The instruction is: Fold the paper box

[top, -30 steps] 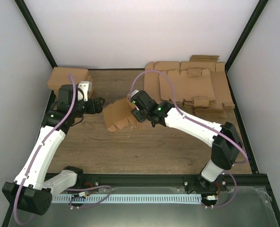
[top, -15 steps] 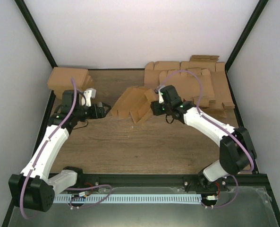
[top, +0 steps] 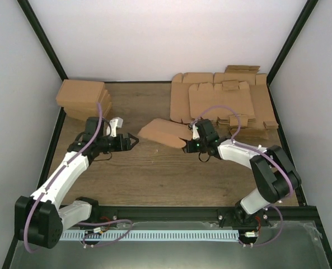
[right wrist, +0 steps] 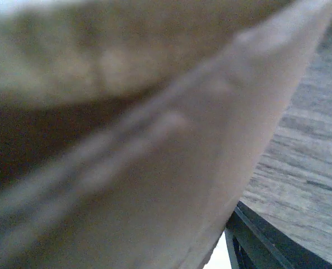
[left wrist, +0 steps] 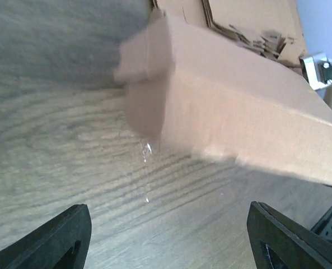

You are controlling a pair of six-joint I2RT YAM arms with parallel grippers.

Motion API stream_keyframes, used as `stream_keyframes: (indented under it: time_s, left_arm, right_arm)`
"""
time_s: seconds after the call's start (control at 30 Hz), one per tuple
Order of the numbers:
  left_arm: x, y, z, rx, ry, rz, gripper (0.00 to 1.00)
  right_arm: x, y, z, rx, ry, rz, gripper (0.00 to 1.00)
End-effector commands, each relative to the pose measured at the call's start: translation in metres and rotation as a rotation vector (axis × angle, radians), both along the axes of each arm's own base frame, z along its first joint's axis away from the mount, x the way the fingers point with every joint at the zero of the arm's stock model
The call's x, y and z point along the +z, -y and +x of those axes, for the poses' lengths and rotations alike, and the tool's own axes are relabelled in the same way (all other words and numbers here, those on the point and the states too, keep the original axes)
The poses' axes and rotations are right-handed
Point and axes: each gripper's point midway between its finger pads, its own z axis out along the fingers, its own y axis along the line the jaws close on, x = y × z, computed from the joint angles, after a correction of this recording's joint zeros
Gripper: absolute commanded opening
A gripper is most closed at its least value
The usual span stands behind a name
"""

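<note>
The paper box (top: 163, 131) is a light-brown, partly folded piece hanging low over the middle of the wooden table. My right gripper (top: 191, 142) is part open on its right end. In the right wrist view blurred cardboard (right wrist: 126, 140) fills the frame, and only one black finger (right wrist: 261, 241) shows at the lower right. My left gripper (top: 130, 140) stands open just left of the box, apart from it. In the left wrist view the paper box (left wrist: 233, 112) floats above the table ahead of the left gripper (left wrist: 168, 238), with nothing between its wide-apart jaws.
A stack of folded brown boxes (top: 83, 98) sits at the back left. Overlapping flat cardboard sheets (top: 227, 101) cover the back right, behind my right arm. Black frame rails (top: 58, 129) border the table.
My right gripper carried the box right, then lowered and flattened it toward the table. My left gripper dropped closer to the table, moved right toward the box, and narrowed slightly.
</note>
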Motion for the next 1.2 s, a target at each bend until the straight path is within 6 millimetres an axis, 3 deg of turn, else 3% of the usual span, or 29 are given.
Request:
stream_keyframes:
  time_s: [0.0, 0.2, 0.37, 0.6, 0.77, 0.9, 1.03, 1.17]
  left_arm:
    - [-0.007, 0.010, 0.003, -0.017, 0.016, -0.017, 0.80]
    - [-0.019, 0.013, 0.024, -0.010, 0.005, -0.006, 0.82]
    - [-0.001, 0.011, 0.042, 0.029, 0.075, 0.001, 0.86]
    - [0.019, 0.011, 0.054, 0.016, 0.142, 0.028, 0.91]
    - [0.024, 0.010, 0.058, 0.011, 0.153, 0.054, 0.91]
    - [0.009, 0.021, 0.054, -0.038, 0.095, 0.001, 0.91]
    - [-0.039, 0.026, 0.042, -0.052, -0.036, -0.021, 0.90]
    - [-0.056, 0.028, 0.047, -0.021, -0.051, -0.042, 0.86]
  right_arm:
    - [0.004, -0.007, 0.008, -0.007, 0.021, 0.055, 0.57]
    - [0.016, -0.009, 0.017, -0.007, 0.053, 0.100, 0.58]
    - [0.029, -0.008, 0.026, 0.001, 0.034, 0.175, 0.58]
    - [0.021, 0.000, 0.034, 0.040, -0.139, 0.390, 0.53]
    - [0.013, 0.001, 0.033, 0.048, -0.179, 0.409, 0.53]
    - [0.009, -0.002, 0.035, 0.051, -0.213, 0.418, 0.58]
    - [0.007, -0.001, 0.041, 0.031, -0.216, 0.414, 0.72]
    - [0.009, 0.002, 0.046, -0.003, -0.194, 0.401, 0.72]
